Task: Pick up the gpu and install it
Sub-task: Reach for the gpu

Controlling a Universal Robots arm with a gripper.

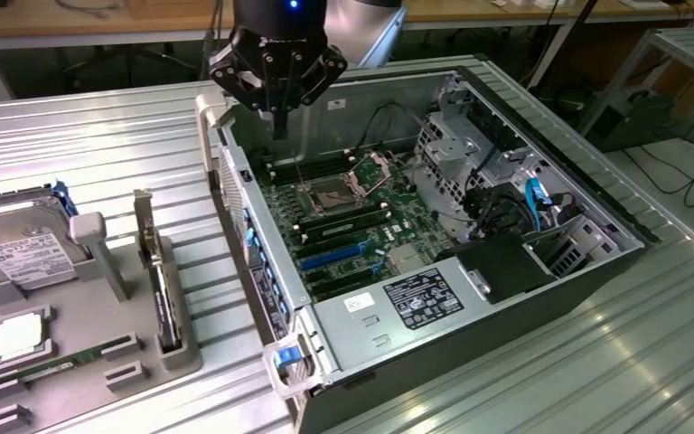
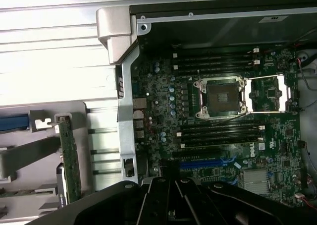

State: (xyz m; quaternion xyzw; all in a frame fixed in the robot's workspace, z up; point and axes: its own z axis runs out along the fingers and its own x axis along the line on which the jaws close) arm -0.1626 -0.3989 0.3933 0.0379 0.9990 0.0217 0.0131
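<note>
Metal tabletop point(image 1: 82, 136): tool point(image 1: 279, 127) closed tight, empty, above open PC case point(image 1: 516, 334); gpu point(image 1: 154, 271) upright in holder point(image 1: 184, 354) beside it; wrist view resolves CPU socket point(image 2: 221, 97).

Dark gpu point(image 1: 165, 306), green motherboard point(image 1: 398, 213), blue slots point(image 1: 330, 258), ribbed silver table point(image 1: 94, 145).

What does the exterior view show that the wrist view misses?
Exterior view: the hard drive, memory stick and power supply. Wrist view: the white logo printed on the motherboard. Both: the gpu standing in its grey holder, the open CPU socket, blue slots and the shut tool.
</note>
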